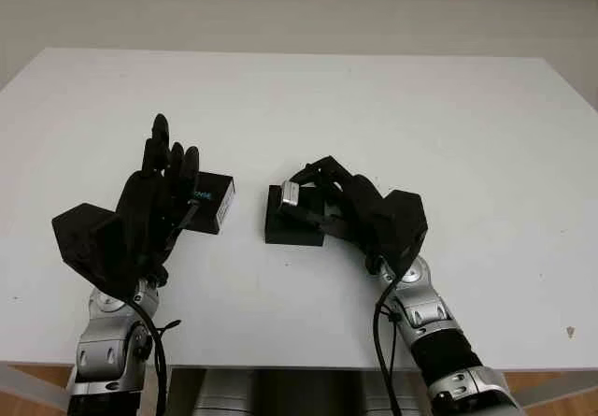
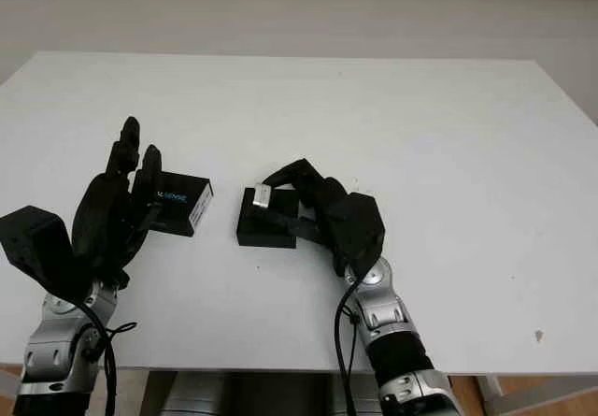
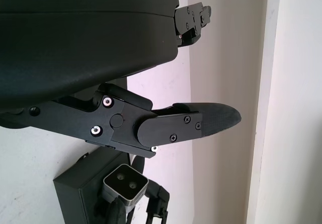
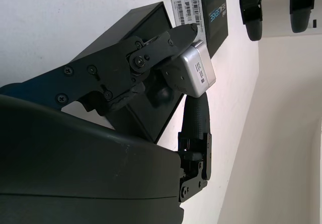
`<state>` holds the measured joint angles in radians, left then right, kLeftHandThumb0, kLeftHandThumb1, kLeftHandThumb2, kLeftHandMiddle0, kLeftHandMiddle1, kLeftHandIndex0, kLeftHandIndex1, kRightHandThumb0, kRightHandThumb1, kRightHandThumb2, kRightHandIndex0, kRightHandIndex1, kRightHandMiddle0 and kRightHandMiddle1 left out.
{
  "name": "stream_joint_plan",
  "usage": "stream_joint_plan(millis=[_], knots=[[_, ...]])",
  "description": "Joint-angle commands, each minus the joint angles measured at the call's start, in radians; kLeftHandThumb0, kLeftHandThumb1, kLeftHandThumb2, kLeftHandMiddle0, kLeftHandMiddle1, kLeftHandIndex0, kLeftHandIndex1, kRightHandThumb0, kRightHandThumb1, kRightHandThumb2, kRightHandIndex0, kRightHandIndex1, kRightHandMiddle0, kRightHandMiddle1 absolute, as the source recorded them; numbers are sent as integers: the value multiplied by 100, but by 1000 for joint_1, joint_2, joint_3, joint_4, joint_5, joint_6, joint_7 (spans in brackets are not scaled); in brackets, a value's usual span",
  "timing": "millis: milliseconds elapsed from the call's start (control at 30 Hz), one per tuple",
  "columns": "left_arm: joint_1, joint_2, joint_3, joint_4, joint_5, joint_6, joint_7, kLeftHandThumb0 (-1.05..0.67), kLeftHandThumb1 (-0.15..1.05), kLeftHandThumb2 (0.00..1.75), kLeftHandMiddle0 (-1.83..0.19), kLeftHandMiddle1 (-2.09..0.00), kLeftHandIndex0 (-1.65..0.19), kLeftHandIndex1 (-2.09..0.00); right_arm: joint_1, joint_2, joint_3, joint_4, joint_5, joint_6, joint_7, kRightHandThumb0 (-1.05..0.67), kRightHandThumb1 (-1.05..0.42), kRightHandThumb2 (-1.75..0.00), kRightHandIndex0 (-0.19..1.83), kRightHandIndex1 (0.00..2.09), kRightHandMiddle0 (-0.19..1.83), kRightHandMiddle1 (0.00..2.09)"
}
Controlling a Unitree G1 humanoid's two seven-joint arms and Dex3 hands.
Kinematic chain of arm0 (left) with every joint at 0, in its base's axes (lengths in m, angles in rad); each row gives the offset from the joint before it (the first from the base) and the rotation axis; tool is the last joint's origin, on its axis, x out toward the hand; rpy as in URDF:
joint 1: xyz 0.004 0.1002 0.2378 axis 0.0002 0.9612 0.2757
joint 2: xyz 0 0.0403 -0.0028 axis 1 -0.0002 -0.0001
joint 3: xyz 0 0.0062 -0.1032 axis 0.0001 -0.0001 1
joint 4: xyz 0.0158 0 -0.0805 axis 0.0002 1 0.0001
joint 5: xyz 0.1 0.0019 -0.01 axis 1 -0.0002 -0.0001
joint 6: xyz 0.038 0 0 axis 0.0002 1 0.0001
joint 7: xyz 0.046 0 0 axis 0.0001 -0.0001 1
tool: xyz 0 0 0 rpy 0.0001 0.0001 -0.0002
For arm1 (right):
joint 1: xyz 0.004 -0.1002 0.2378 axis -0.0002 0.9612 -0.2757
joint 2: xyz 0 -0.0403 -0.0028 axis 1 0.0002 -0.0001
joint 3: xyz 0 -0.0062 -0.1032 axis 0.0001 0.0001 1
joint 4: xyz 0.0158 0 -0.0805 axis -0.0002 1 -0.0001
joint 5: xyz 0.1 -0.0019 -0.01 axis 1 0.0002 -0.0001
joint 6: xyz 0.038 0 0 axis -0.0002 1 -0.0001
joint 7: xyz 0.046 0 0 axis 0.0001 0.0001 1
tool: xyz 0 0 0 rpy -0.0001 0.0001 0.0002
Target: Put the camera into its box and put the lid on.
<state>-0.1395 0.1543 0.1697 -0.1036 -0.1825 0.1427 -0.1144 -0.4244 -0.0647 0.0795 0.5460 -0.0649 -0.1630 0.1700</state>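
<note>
A small silver camera is pinched in the fingers of my right hand, just above the left part of an open black box at the table's middle. In the right wrist view the camera sits between the fingertips over the box. The black lid, with a white label on its end, lies a little to the left of the box. My left hand is open at the lid's left side and hides part of it.
The white table stretches wide behind and to the right of the box. Its front edge runs close below both forearms.
</note>
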Motion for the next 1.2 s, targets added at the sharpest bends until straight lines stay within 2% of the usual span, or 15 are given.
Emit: stream_joint_plan(millis=[0,333,800,900,933,1033,1167], knots=[[2,4,0,-16,1,-5,-2,-65,105,51,15,-5,19,-5,12,-18,19,-12,-26,-5,4,-43,-95,-5,16,5,27,178],[0,4,-6,-25,11,2,6,-68,105,48,14,-5,18,-6,2,-66,77,20,-171,-75,-72,-39,-93,-5,18,6,30,173],[9,-3,-6,-27,2,0,1,-66,105,50,14,-5,18,-5,7,-70,104,-7,-228,-65,-125,-41,-95,-6,18,6,28,160],[10,-2,-7,-29,7,1,3,-65,105,51,14,-5,18,-5,5,-87,129,-20,-261,-49,-113,-46,-94,-5,13,4,14,137],[11,-3,-7,-31,8,3,5,-66,105,51,14,-5,17,-6,4,-94,137,-24,-274,-47,-112,-48,-93,-5,10,3,10,119],[13,-6,-7,-35,9,7,13,-65,105,50,13,-6,17,-6,3,-117,163,-34,-326,-58,-129,-52,-93,-5,3,4,14,69],[14,-8,-7,-33,0,4,7,-64,105,50,14,-5,17,-5,4,-146,191,-54,-385,-75,-155,-55,-95,-6,-6,2,13,43]])
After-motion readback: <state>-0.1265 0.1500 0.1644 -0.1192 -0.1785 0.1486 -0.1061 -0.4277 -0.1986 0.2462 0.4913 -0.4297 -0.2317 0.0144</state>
